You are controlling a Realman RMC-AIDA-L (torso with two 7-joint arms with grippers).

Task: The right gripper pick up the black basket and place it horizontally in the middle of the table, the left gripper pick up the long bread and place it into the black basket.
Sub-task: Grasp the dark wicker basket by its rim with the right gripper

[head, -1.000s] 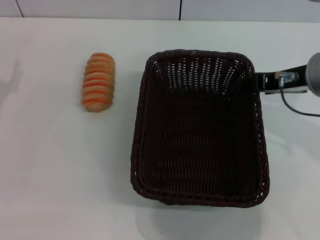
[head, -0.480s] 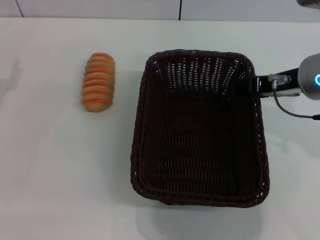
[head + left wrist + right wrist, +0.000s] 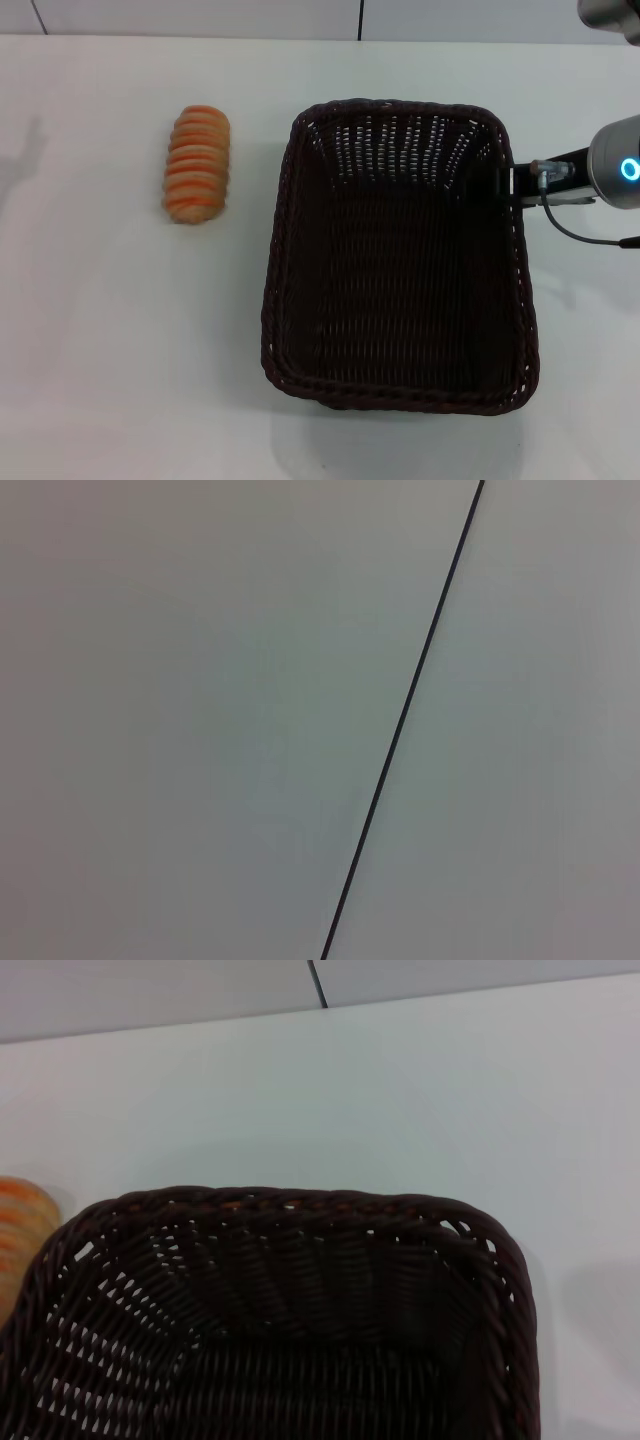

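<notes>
The black basket [image 3: 400, 280] stands empty on the white table [image 3: 120, 340], right of centre, with its long side running away from me. My right gripper [image 3: 497, 186] reaches in from the right at the far part of the basket's right rim, and its dark claw blends into the wicker. In the right wrist view, the basket's braided rim [image 3: 280, 1203] fills the lower half. The long bread [image 3: 197, 163] lies to the left of the basket, apart from it; its end [image 3: 18, 1222] shows at the right wrist view's edge. The left gripper is out of view.
A grey arm segment [image 3: 610, 14] pokes in at the head view's top right corner. A pale wall with a dark seam [image 3: 360, 18] runs behind the table. The left wrist view shows only a plain pale surface crossed by a thin dark line [image 3: 400, 730].
The right arm has lowered a little at the basket's right rim, and its blue-lit joint has come into view. Basket and bread have not moved.
</notes>
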